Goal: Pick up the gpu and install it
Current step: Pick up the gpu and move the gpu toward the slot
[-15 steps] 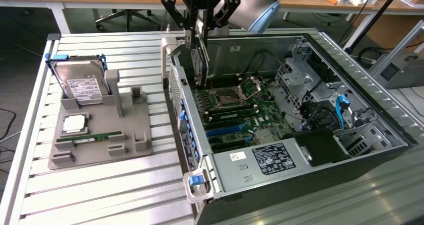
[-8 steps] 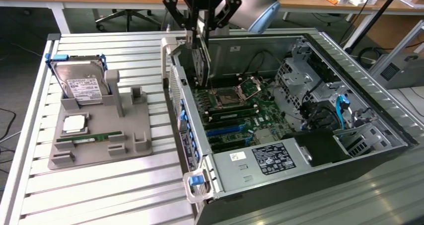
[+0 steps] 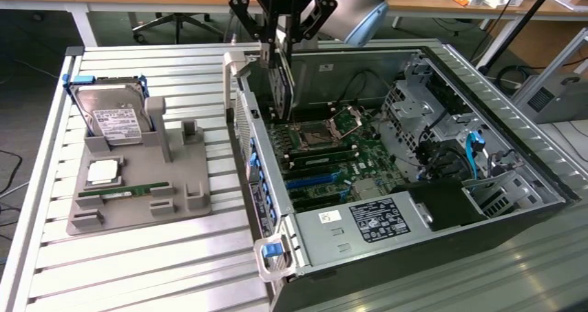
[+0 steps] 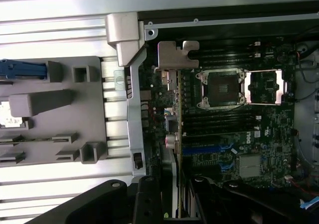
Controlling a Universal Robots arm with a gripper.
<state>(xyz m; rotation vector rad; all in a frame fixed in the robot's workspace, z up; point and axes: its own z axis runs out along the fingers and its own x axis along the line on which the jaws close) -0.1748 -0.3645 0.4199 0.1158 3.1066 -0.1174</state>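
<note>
The gpu (image 3: 284,85) is a thin dark card that hangs edge-down, upright, from my gripper (image 3: 280,50), which is shut on its upper edge. It hovers inside the open computer case (image 3: 514,160), near the case's rear wall and just above the motherboard (image 3: 340,160). In the wrist view the gpu (image 4: 178,134) appears edge-on, with its silvery bracket (image 4: 177,55) at the far end by the case's rear edge. Black fingers (image 4: 147,201) flank the card there, and my gripper (image 4: 174,204) holds it between them.
A grey fixture (image 3: 138,202) on the slatted table at the exterior view's left holds a hard drive (image 3: 112,116), a silver chip (image 3: 103,171) and a green memory stick (image 3: 124,190). Inside the case are the open CPU socket (image 3: 321,129), blue slots (image 3: 308,181) and the power supply (image 3: 368,222).
</note>
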